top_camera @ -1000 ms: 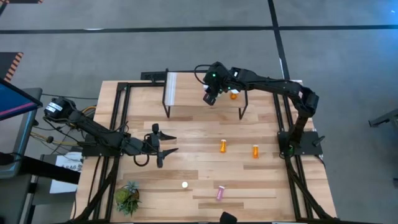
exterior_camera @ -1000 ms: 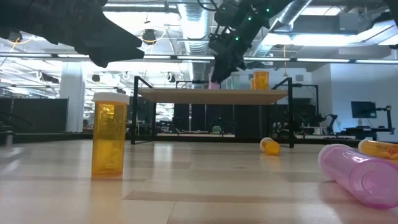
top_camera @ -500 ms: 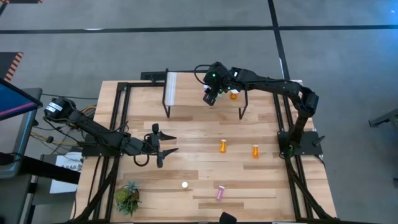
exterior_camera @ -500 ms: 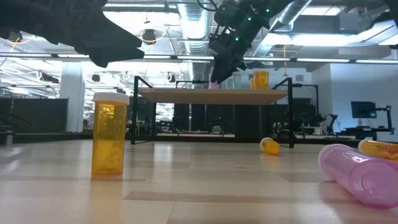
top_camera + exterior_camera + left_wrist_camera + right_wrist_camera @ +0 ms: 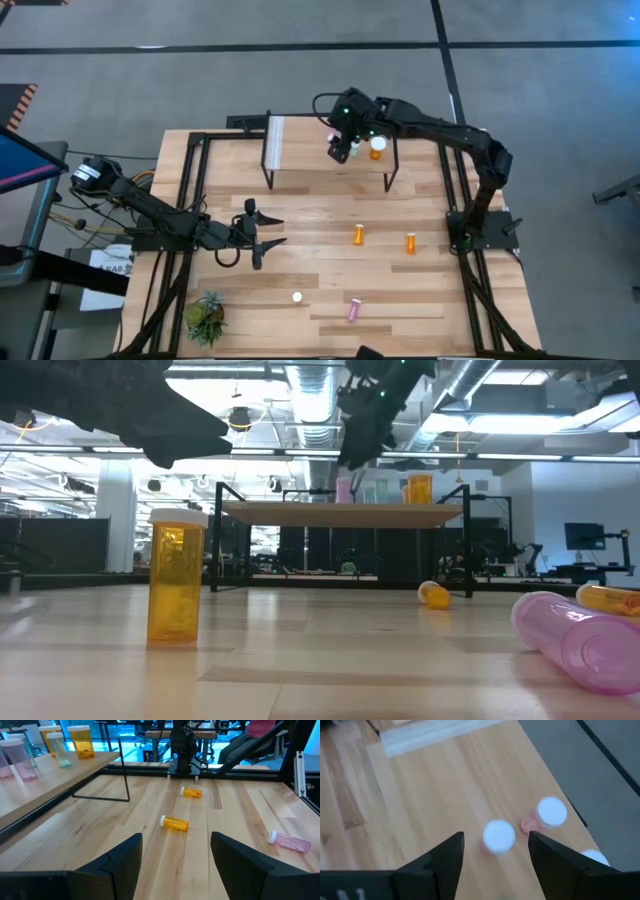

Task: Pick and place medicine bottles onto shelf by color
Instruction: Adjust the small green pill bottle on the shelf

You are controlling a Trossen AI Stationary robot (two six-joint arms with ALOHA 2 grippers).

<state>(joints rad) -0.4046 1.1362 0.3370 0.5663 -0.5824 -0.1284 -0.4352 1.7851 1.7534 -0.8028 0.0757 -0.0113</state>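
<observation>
Field notes, all placed against the shelf, working from the near table edge outward

Nearest, well short of the shelf: an orange bottle standing upright, a pink bottle lying on its side, a small green plant at the near corner. Closer to the shelf but still apart from it, two more orange bottles lie down on the tabletop

Left gripper hangs over the table in front of the shelf, fingers spread wide, nothing between them; it looks to be waiting

On the shelf itself: pink, teal and orange bottles stand upright in a row by its far side. Right gripper is lifted just above the board, fingers apart and empty, a white-capped pink bottle standing free right below the gap, a second pink one just beside it

Handling, as I judge it: these are thin hard plastic shells, light, smooth-walled and easy to topple or roll. Best taken across the cylinder body below the cap, lightly; the lying ones probably need gripping across their width, square to the long axis, so they don't squirt away
</observation>
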